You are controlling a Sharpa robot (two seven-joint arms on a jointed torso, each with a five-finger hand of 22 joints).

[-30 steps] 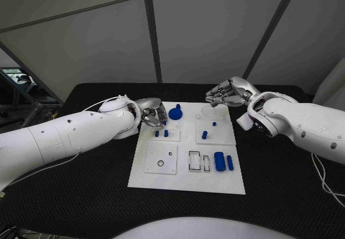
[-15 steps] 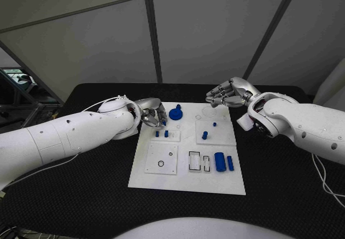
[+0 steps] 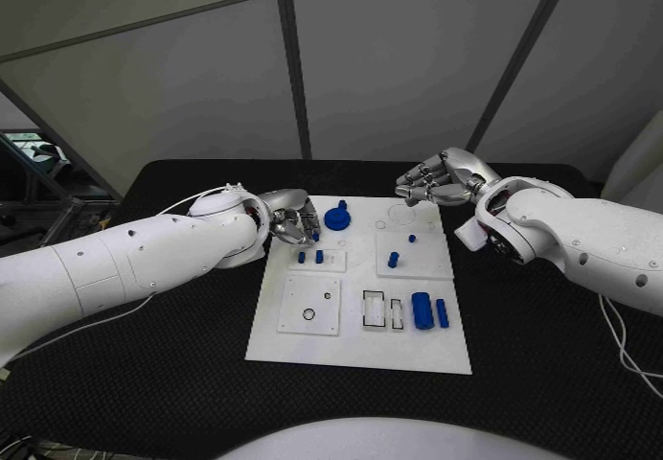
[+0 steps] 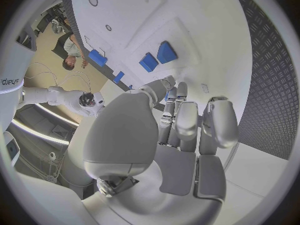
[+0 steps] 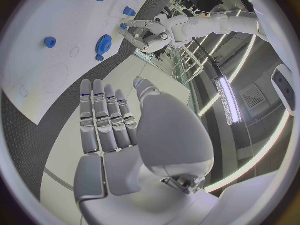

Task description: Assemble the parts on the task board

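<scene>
board (image 3: 362, 335), white, lies mid-table (image 3: 180, 383) with blue parts (image 3: 422, 310) near its right edge. left hand (image 3: 293, 223) hangs at the board's far left corner, fingers curled, a small blue peg between its fingertips. right hand (image 3: 440, 178) hovers over the far right corner, fingers straight and together, empty. grey wall panels behind. nothing has shifted since earlier.

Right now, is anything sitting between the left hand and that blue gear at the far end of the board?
Nothing visible does. The left hand hovers at the task board's far left edge, and the blue gear lies just beside its fingers. Only bare white board shows between them. The two small blue pegs stand nearer the robot, off that line.
</scene>
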